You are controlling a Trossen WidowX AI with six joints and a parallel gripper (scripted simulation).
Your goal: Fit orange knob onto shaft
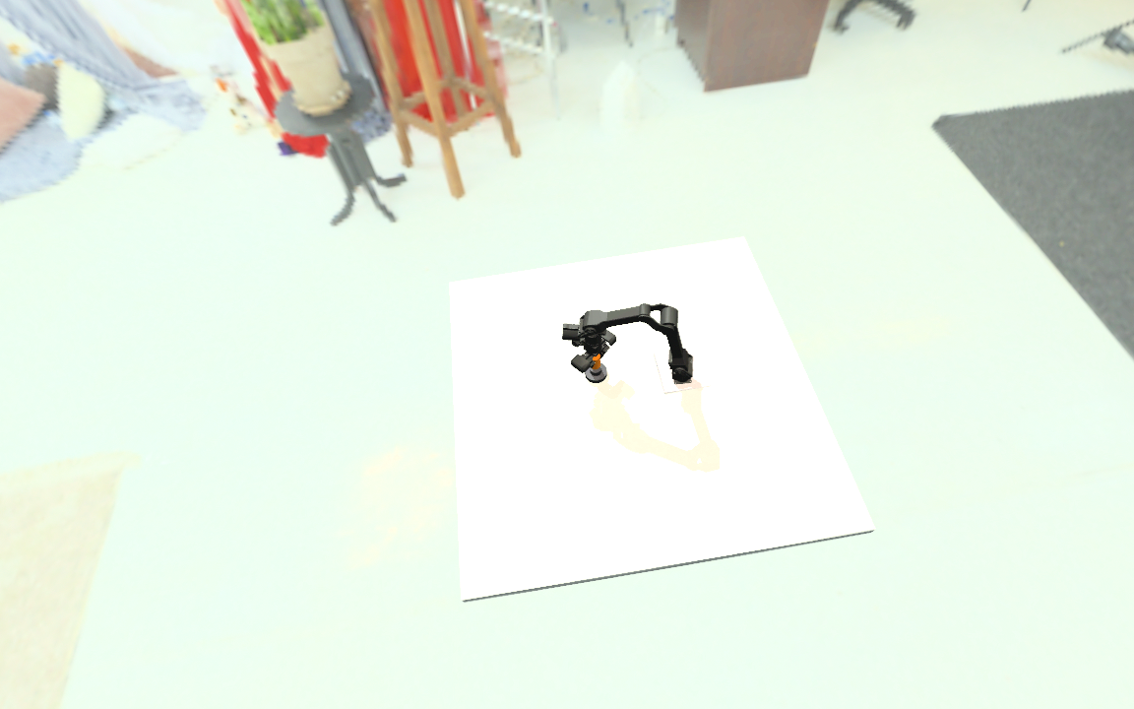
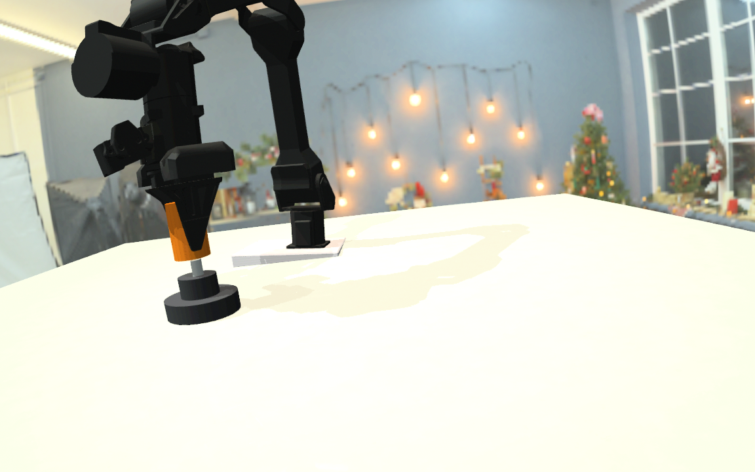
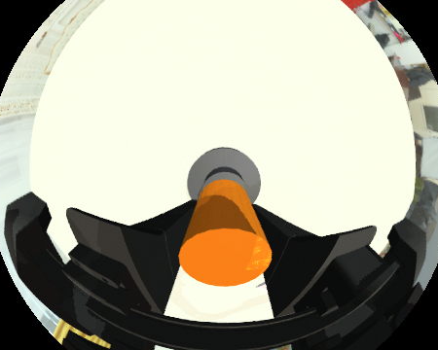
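The orange knob (image 1: 596, 362) (image 2: 179, 237) (image 3: 225, 255) is upright between my fingers, tilted slightly in the exterior view. My gripper (image 2: 193, 243) (image 3: 224, 207) is shut on it. The knob's bottom is at the top of the silver shaft (image 2: 196, 268), whose lower part shows below it. A gap remains between the knob and the dark round pedestal (image 1: 596, 378) (image 2: 201, 309) (image 3: 204, 165). In the wrist view the knob covers the shaft. The hole and both flat sides are hidden, so I cannot tell whether they line up.
The arm's base (image 1: 681, 370) (image 2: 308, 229) stands on a pale plate (image 2: 286, 257) behind and to the right of the pedestal in the exterior view. The white table top (image 1: 642, 529) (image 2: 427, 381) (image 3: 219, 87) bears the shadow of the arm.
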